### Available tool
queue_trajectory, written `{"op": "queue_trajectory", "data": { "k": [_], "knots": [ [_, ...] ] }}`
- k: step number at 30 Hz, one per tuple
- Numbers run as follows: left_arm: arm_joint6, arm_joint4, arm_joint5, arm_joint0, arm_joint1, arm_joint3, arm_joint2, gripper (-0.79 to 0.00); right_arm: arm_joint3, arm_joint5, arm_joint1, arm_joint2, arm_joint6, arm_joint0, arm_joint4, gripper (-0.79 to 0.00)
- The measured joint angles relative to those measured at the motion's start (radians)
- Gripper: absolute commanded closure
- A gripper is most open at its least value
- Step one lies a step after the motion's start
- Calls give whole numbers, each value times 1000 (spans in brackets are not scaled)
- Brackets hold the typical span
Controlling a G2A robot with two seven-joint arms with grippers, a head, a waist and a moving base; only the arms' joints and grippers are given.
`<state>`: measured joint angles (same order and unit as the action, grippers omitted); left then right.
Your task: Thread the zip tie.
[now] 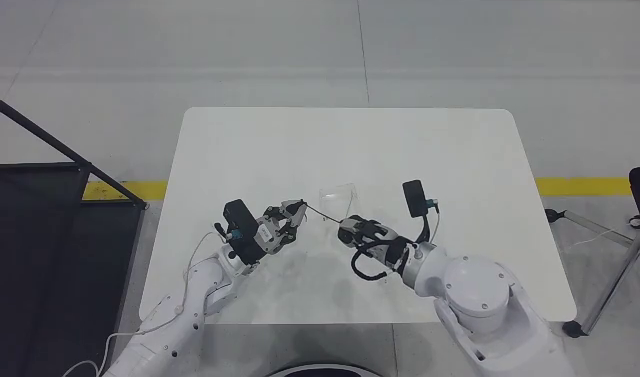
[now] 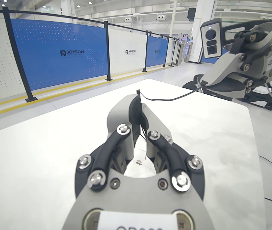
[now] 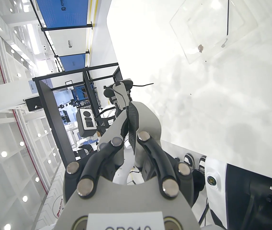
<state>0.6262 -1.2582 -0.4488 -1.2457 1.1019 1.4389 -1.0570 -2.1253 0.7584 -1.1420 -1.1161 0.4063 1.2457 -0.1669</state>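
Two grippers held one thin black plastic zip tie (image 1: pixel 322 214) in the air between them, above the white rectangular bench (image 1: pixel 450 157), over the half by its robot-side edge and about midway between its side edges. The left gripper (image 2: pixel 137 100) had its fingers closed on one end of the zip tie. The right gripper (image 3: pixel 130 107) had its fingers closed on the other end, and the strand sagged in a shallow curve between the two. Whether the tail had entered the head was too small to tell.

The likeliest failure was a miss. The strand was slack and springy, so a slight twist of either wrist could have swung the tail past the small opening. The holds also looked narrow, and a pull along the strand might have drawn it out of the fingers and dropped it on the bench. Closing the gap too hard could have buckled the tie instead of feeding it.

Nearer the bench's centre lay a clear square plastic tray (image 3: pixel 193 48) holding a second dark strip (image 3: pixel 228 15), well below both grippers.
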Motion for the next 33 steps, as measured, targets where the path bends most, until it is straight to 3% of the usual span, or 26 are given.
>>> {"op": "queue_trajectory", "data": {
  "k": [33],
  "knots": [
    [-31, 4, 23, -20, 20, 19, -30, 0, -8, -69, 1, -26, 7, 42, -5, 0]
  ]
}}
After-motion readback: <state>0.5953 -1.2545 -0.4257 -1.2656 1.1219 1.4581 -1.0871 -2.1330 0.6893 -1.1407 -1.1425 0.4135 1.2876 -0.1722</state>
